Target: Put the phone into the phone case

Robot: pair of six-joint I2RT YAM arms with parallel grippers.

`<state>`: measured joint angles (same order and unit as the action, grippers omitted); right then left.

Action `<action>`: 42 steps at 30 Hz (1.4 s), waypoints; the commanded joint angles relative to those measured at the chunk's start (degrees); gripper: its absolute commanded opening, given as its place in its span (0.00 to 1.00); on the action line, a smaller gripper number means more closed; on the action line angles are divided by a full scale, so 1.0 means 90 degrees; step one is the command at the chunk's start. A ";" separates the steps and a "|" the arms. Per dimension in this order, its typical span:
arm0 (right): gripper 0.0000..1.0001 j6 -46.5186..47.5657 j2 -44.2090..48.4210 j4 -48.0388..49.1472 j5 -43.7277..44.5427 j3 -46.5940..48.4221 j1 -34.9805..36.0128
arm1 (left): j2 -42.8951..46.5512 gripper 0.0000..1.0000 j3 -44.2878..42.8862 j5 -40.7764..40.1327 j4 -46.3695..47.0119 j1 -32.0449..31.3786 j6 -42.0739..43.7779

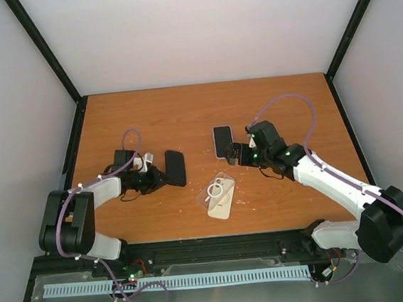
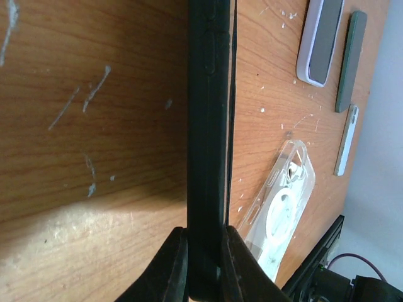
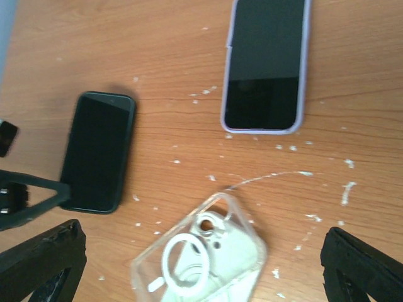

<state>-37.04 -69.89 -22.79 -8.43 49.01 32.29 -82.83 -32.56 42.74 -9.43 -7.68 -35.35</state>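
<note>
The left gripper (image 2: 204, 267) is pinching one short end of the black phone (image 2: 208, 126), with its matte black fingers (image 2: 169, 274) pressing on the two broad faces of the thin slab. The phone is reaching straight out from the fingertips as a slim rectangle with rounded corners, a dull rubbery-looking rim and a glossy dark face. Whether it is resting on the table (image 1: 183, 110) or hanging just above it is not showing clearly.

Off to the phone's long side, away from this gripper, the clear case (image 3: 201, 255) is lying flat. It is a transparent plastic shell with soft corners, and it is showing a white ring (image 3: 181, 257) and a camera cut-out.

The right gripper (image 1: 238, 154) is hovering with its jaws standing wide apart and gripping nothing, and the clear case is sitting in line between its two fingers. Farther ahead of those fingers, a lavender-rimmed phone (image 3: 264, 63) is lying screen up, dark and shiny.

The tabletop is showing orange-brown wood grain, flecked with white scuffs and crumbs.
</note>
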 commanded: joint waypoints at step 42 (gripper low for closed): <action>0.62 0.1007 -0.0725 -0.0665 0.1174 -0.0404 -0.1984 | 0.0736 0.95 -0.1265 -0.3038 -0.1178 -0.3095 0.0017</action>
<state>-30.81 -75.79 -29.10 2.72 43.33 15.79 -72.73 -38.57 22.61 -19.81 -28.62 -35.03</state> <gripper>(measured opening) 0.613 0.946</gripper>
